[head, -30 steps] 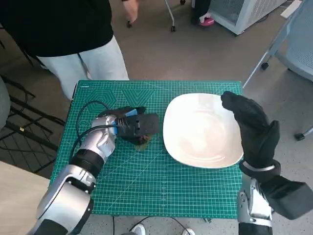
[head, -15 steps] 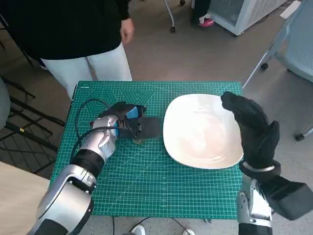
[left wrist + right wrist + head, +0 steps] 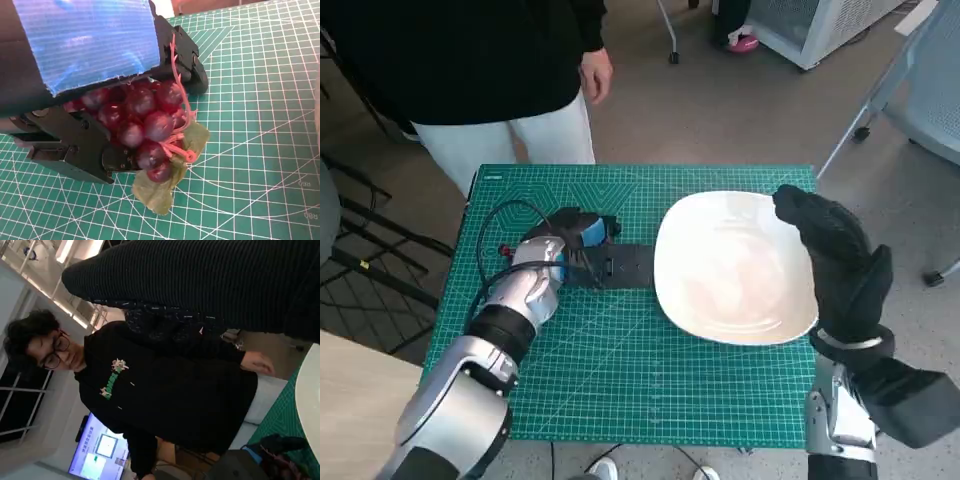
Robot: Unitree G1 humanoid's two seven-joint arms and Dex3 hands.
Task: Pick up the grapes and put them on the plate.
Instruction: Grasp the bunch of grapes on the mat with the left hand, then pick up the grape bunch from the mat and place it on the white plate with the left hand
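The left hand (image 3: 95,100), black hard plastic with shiny blue tape across its back, is clamped on the grapes (image 3: 145,130), down on the mat beside the plate's near-left edge. In the left wrist view the bunch shows as glossy dark-red round berries on a thin pink stem, with soft green fabric-like leaves under it; black fingers (image 3: 75,155) press in from both sides. From the head view the grapes are hidden beneath that hand (image 3: 595,255).

The plate (image 3: 730,270) is white, smooth and rounded-square, lying on the green cutting mat (image 3: 620,370), which is printed with a fine white grid and arcs.

The right hand (image 3: 835,260), in its black knitted glove, hovers over the plate's right rim with fingers together, holding nothing.

A person (image 3: 470,70) in a black top and pale trousers stands behind the table.
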